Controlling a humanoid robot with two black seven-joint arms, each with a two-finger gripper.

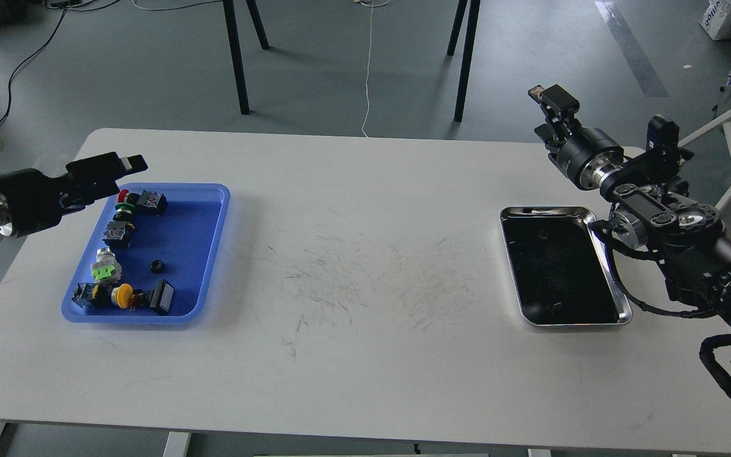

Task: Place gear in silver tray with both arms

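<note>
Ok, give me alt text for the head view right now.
A white table holds a blue tray of small parts at left and a silver tray at right. The left gripper hovers by the blue tray.

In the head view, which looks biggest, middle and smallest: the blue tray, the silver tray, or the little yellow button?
1. Blue tray, largest.
2. Silver tray, somewhat smaller.
3. Yellow button, by far the smallest; it lies inside the blue tray.
</note>
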